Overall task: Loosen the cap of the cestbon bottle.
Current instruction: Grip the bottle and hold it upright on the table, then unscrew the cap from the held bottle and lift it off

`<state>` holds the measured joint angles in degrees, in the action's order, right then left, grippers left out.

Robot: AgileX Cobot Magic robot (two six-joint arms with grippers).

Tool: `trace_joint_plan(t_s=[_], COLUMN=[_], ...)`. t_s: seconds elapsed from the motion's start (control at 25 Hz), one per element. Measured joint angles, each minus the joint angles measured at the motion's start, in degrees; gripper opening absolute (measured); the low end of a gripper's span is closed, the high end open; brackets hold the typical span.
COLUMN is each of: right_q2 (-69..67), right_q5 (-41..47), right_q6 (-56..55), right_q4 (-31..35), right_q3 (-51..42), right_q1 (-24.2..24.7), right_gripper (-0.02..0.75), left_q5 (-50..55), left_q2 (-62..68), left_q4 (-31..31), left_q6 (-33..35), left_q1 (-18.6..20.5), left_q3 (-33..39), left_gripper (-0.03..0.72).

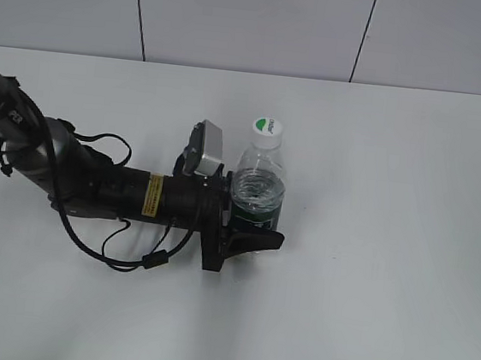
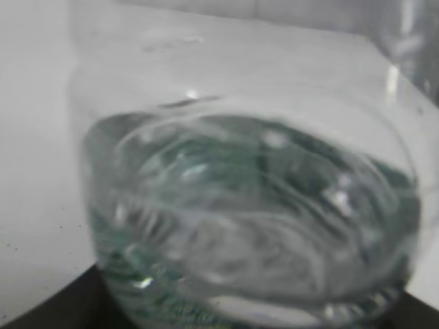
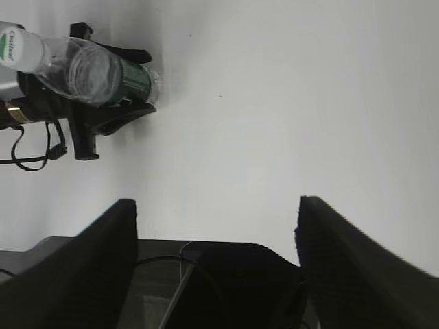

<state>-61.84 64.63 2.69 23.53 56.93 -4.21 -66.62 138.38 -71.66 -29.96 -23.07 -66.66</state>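
The left gripper [image 1: 249, 224] pinches the bottle [image 1: 258, 190] low on its body, upright on the table [image 1: 388, 247]. The cap [image 1: 267, 129] sits untouched; the spread right gripper [image 3: 216, 233] waits far from the bottle.

A plain white table [image 1: 388, 247] carries one upright cestbon bottle [image 1: 259, 186] near its centre, with a black cable [image 1: 120, 258] trailing at about nine o'clock.

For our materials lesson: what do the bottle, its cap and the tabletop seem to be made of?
Cestbon bottle: clear, glossy plastic by the look; water and ribbing show through the wall.
Cap: opaque white, smooth, probably plastic, with a green patch on top.
Table: matte white and even, with no glare; the material is unclear.
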Motion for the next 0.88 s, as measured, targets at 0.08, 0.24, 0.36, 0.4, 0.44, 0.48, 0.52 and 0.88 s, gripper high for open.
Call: trace_joint_plan(t_s=[0.08,0.24,0.36,0.4,0.44,0.48,0.52,0.88], right_q2=[-2.9,-9.2,-15.0,-17.0,-18.8,-20.8,-22.7,-36.8], right_q5=[-0.7,-2.4,-2.5,-2.5,-2.5,-2.5,-2.6,1.4], right_q6=[-0.8,-4.1,-6.0,-6.7,-7.1,-7.5,-8.0,-11.1], right_q4=[0.4,-0.6,-1.2,-1.2,-1.2,-1.3,-1.3,-3.5], right_q3=[1.5,5.8,9.7,11.6,13.0,14.7,16.2,32.7], right_q1=[-2.8,-10.3,-14.7,-16.0,-17.2,-18.2,-19.2,-25.0], right_gripper=[0.545,0.545,0.545,0.545,0.545,0.545,0.545,0.517], left_q5=[-0.4,-0.6,-0.6,-0.6,-0.6,-0.6,-0.6,-0.7], left_q2=[0.2,0.3,0.4,0.4,0.4,0.4,0.4,0.4], left_q4=[0.3,0.5,0.6,0.6,0.6,0.6,0.6,0.6], left_q6=[0.0,0.0,0.0,0.0,0.0,0.0,0.0,0.0], left_q1=[0.0,0.0,0.0,0.0,0.0,0.0,0.0,0.0], left_q3=[-0.1,-0.1,-0.1,-0.1,-0.1,-0.1,-0.1,-0.1], left_gripper=[0.428,0.428,0.428,0.428,0.428,0.428,0.428,0.428])
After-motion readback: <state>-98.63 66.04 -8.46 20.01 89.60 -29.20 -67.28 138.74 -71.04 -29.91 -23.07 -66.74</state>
